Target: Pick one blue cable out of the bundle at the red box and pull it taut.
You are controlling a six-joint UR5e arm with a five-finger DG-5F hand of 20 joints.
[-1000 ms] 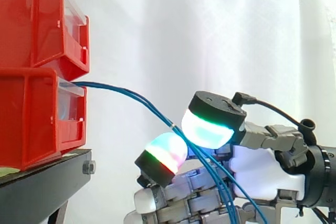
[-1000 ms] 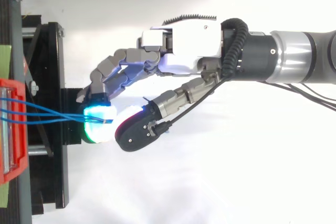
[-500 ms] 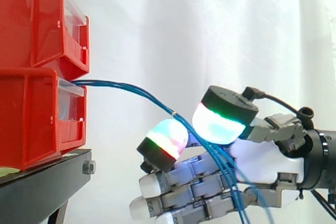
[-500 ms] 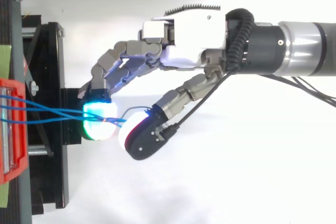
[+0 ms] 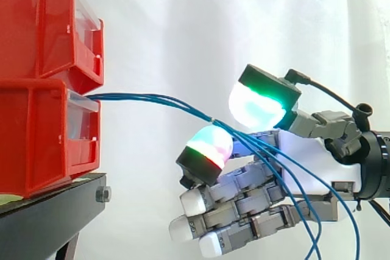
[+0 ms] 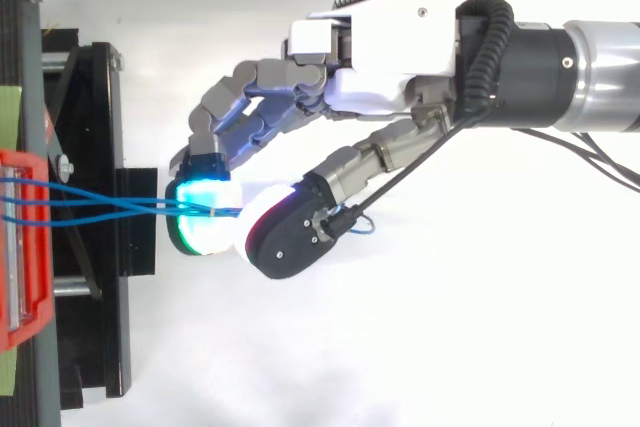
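From the side, two bins stand stacked at the left on a black stand (image 5: 55,211), the upper red bin (image 5: 42,22) over the lower red bin (image 5: 36,138), with the white curtain (image 5: 213,28) behind. The blue cables (image 5: 146,97) come out of the clear front of the lower bin as a close bundle and run rightwards in a shallow downward arc, not quite straight. Near a small tie they meet the hand (image 5: 304,162), which sits low at the right with its fingers curled. The bundle lies across the top of a fingertip pad (image 5: 207,147) glowing green, white and red, and passes under the thumb pad (image 5: 259,105), which glows green and white just above it. Past the pads the strands fan apart and hang in loose curves over the palm and knuckles. From above, the red bins (image 6: 25,287) show at the left edge, and the cables (image 6: 110,207) cross the stand (image 6: 100,127) to the right, drawing together into one line. The arm (image 6: 590,77) comes in from the right, and the hand (image 6: 385,52) reaches left. Its cyan-lit fingertip (image 6: 205,222) and thumb (image 6: 290,242) are closed together on the bundle, well clear of the bins.
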